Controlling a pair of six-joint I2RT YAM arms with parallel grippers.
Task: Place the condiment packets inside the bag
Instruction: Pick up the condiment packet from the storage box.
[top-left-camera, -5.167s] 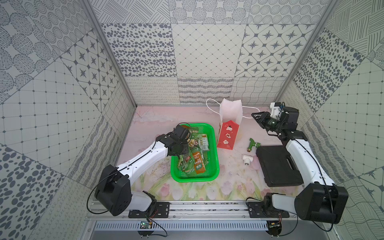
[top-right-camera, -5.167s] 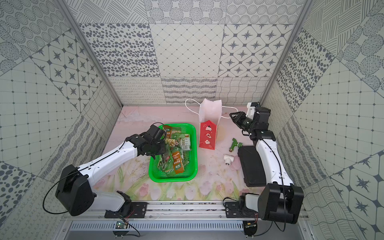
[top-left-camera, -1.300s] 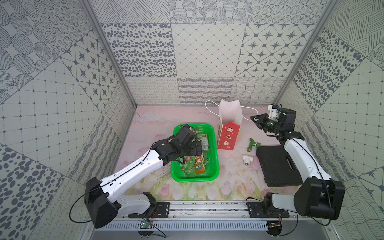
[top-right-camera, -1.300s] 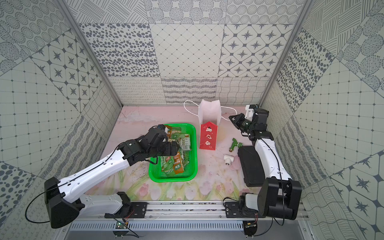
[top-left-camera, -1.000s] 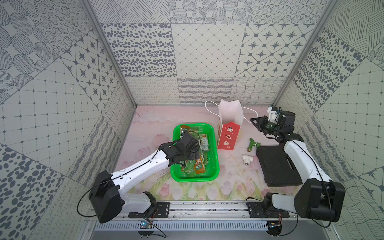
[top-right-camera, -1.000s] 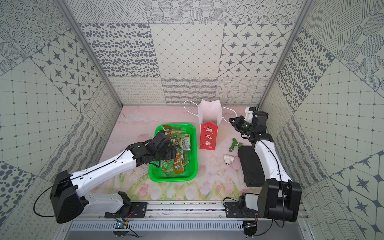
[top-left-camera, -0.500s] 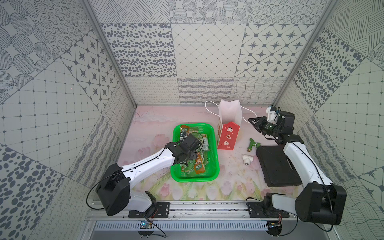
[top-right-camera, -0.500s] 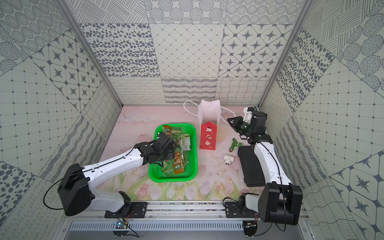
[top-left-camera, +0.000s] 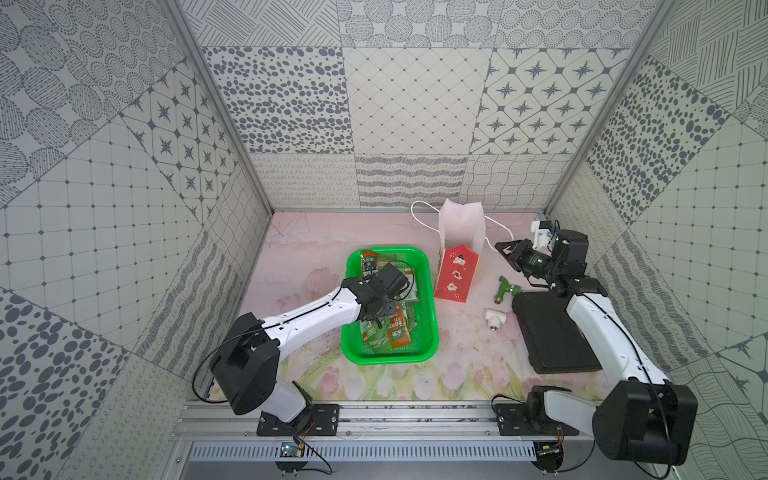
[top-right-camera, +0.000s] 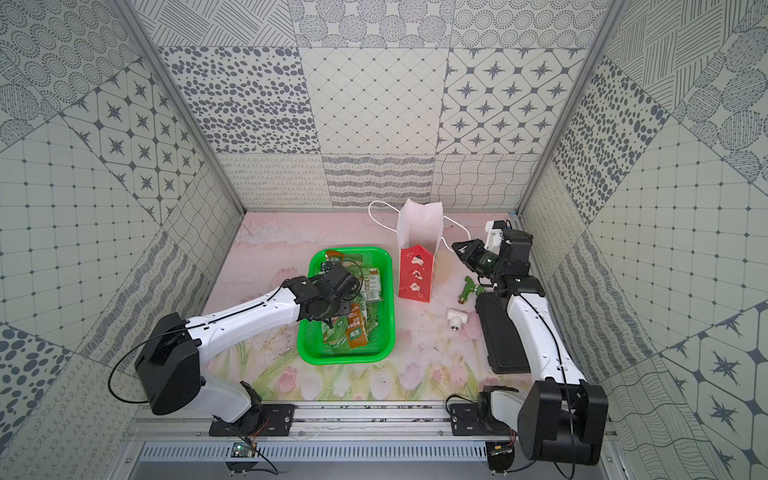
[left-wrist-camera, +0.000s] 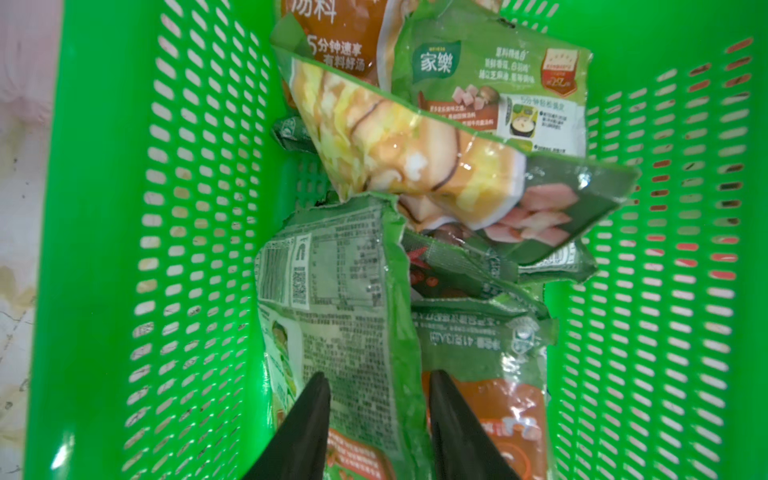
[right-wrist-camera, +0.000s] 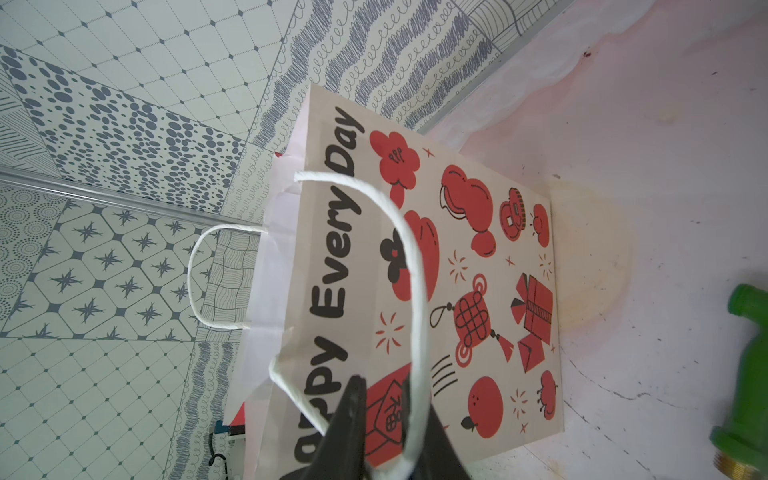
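"Every Day" on the bag (right-wrist-camera: 478, 249) — "家樂" on a packet (left-wrist-camera: 490, 83)

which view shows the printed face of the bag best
The right wrist view: the bag is close up, lettered face with red motifs toward the camera. Both top views show only its white inside and a narrow red side. The left wrist view misses it.
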